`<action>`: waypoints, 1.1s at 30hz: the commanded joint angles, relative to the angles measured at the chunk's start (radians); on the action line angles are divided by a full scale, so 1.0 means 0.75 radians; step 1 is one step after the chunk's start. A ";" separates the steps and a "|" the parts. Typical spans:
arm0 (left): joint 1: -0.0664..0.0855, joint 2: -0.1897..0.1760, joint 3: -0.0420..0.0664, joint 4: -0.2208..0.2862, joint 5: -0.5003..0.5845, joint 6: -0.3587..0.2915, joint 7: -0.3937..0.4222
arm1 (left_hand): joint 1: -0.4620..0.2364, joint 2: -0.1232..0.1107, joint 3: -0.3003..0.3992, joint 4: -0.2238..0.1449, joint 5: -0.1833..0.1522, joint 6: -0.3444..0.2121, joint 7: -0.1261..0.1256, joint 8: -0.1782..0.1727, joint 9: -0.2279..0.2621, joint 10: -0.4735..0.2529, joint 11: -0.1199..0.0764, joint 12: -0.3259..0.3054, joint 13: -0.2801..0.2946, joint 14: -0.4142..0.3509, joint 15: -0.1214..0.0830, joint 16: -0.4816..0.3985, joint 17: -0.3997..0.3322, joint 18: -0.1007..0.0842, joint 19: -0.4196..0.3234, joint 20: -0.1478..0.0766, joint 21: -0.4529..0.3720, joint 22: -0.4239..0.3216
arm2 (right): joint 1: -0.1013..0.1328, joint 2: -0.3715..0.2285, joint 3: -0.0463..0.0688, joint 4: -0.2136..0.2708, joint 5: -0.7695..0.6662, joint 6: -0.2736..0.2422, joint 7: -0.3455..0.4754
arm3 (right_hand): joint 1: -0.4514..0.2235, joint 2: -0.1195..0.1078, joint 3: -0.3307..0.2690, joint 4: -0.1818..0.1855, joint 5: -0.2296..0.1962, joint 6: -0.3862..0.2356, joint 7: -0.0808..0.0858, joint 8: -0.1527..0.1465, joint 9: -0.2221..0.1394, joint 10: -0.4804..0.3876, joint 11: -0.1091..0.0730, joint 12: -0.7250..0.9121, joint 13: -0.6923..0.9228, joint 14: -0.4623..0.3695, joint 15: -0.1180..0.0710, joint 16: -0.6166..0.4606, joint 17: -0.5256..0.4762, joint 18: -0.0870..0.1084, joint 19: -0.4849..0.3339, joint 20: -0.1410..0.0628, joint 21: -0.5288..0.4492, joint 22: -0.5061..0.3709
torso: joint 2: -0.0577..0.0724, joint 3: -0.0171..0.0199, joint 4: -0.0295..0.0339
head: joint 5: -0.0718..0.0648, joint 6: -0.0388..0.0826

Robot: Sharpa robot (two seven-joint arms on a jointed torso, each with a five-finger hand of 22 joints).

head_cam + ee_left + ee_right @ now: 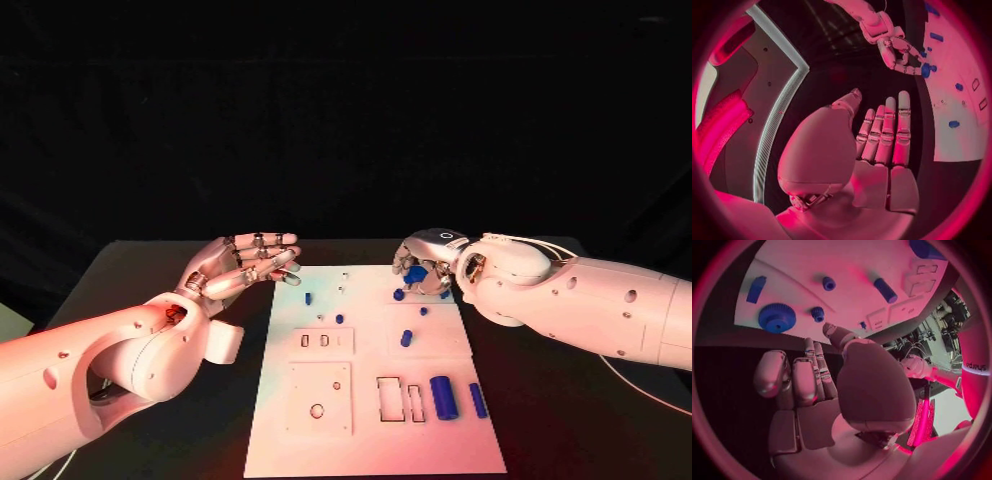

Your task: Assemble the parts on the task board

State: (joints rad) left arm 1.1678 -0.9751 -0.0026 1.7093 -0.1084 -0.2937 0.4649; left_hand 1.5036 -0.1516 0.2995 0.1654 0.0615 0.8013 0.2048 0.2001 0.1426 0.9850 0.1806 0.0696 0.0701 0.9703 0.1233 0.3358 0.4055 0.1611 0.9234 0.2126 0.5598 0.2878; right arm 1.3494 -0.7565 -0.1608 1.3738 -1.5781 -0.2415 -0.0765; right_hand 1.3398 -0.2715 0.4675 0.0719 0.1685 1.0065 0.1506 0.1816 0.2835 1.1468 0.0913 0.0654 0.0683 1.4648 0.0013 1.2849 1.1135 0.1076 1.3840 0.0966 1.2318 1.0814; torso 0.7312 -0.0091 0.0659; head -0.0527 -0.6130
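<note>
The white task board [375,440] lies in the middle of the table. My right hand [428,262] hovers over its far right corner with bent fingers, right by a blue gear [415,273]. That gear [777,317] lies flat on the board just beyond the fingertips [770,372], and nothing is in the hand. My left hand [245,265] is raised beside the board's far left corner, fingers spread and empty. A thick blue cylinder [444,397] and a thin blue bar [477,400] lie at the near right, next to rectangular slots [400,398].
Small blue pegs [398,295] [407,338] [307,297] are scattered across the far half of the board. A blue block [756,288] and a blue rod [885,290] lie nearer than the gear. Black table [159,270] surrounds the board.
</note>
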 commanded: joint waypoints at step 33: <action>0.010 -0.006 0.004 -0.010 0.004 0.031 0.004 | -0.017 0.008 0.006 -0.017 -0.004 0.001 0.027 0.014 0.003 0.006 -0.004 -0.001 0.002 -0.016 -0.002 0.053 0.046 0.025 -0.033 -0.003 0.074 0.044 | -0.037 0.038 -0.002 -0.048 -0.053 0.081 -0.014 | 0.034 0.047 0.050 0.030 0.024 0.045 -0.011 0.022 0.037 0.069 -0.011 0.012 0.015 0.049 0.002 0.065 0.036 -0.043 0.046 -0.001 0.105 0.141 | 0.022 -0.0098 0.0176 | -0.009 -0.013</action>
State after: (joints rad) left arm 1.1729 -0.9806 -0.0010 1.7013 -0.1084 -0.2898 0.4628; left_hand 1.4997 -0.1476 0.3023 0.1571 0.0615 0.8010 0.2050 0.2036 0.1434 0.9849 0.1806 0.0696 0.0708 0.9629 0.1234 0.3724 0.4395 0.1612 0.9058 0.2090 0.6108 0.3202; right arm 1.3225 -0.7285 -0.1618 1.3384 -1.6011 -0.1997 -0.0826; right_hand 1.3638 -0.2475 0.5042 0.0940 0.1804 1.0367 0.1424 0.1970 0.3114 1.1955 0.0822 0.0722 0.0790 1.4647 0.0014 1.3313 1.1402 0.0838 1.4119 0.0943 1.3102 1.1867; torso 0.7475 -0.0151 0.0780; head -0.0587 -0.6211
